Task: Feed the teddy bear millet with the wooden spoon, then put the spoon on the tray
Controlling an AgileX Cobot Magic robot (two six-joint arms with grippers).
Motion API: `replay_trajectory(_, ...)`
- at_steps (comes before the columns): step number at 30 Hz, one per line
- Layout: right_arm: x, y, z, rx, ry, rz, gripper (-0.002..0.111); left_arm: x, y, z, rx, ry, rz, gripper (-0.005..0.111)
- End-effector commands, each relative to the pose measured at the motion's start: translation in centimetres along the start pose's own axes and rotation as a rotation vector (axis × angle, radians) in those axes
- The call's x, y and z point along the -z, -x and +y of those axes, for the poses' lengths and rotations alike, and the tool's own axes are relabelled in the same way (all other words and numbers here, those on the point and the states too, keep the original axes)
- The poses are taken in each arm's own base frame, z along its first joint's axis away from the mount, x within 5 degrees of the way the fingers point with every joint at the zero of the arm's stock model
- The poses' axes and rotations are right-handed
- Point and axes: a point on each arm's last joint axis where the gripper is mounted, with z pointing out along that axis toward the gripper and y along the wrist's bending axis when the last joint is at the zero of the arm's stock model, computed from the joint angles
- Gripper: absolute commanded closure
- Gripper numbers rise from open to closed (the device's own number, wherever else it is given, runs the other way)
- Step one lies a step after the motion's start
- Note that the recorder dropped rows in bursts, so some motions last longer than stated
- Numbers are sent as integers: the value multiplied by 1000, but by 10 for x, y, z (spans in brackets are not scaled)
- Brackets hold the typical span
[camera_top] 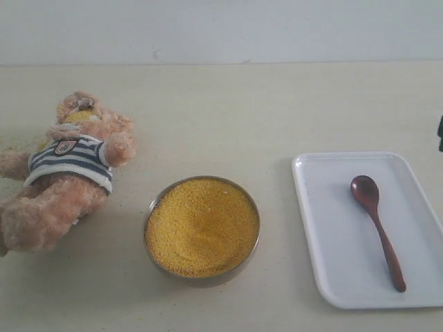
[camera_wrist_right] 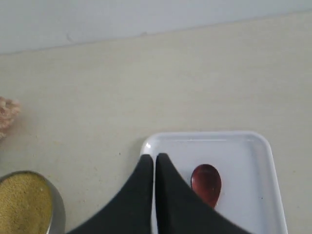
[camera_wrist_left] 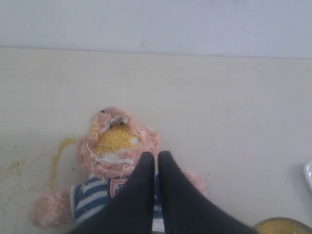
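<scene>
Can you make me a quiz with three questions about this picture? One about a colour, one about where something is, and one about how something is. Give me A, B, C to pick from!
1. What colour are the bear's stripes?
A red and green
B navy and white
C black and yellow

2. Where is the spoon?
A under the bear
B on the bare table
C on the tray

3. The bowl is:
A full of yellow grain
B empty
C tipped over

Answers:
1 B, dark blue and white bands cross its tummy.
2 C, it lies flat inside the white rim.
3 A, the grain fills it to the edge.
</scene>
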Motion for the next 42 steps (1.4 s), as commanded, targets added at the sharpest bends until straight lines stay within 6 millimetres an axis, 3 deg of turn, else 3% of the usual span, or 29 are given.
replay_trajectory(1, 21, 3, 2, -11, 24, -113, 108, 25, -12, 3, 23, -28, -78, 103)
replay_trajectory(11, 41, 6, 4, -4, 50, -223, 108, 56, -10, 4, 27, -60, -191, 103)
replay_trajectory(20, 41, 6, 4, -5, 50, -225, 108, 58, -10, 4, 19, -58, -202, 103)
replay_trajectory(26, 41, 6, 4, -5, 50, -225, 108, 92, -18, 20, -20, 49, -300, 103)
replay_trajectory(30, 41, 6, 4, -5, 50, -225, 108, 99, -42, 33, -40, 131, -374, 103)
replay_trajectory(33, 41, 6, 4, -5, 50, -225, 108, 96, -72, 41, -54, 164, -453, 103)
replay_trajectory(38, 41, 6, 4, -5, 50, -225, 108, 65, -151, 57, -28, 156, -497, 103)
replay_trajectory(40, 41, 6, 4, -5, 50, -225, 108, 61, -164, 59, 5, 126, -549, 103)
replay_trajectory(42, 41, 6, 4, -5, 50, -225, 108, 58, -171, 62, 13, 163, -465, 103)
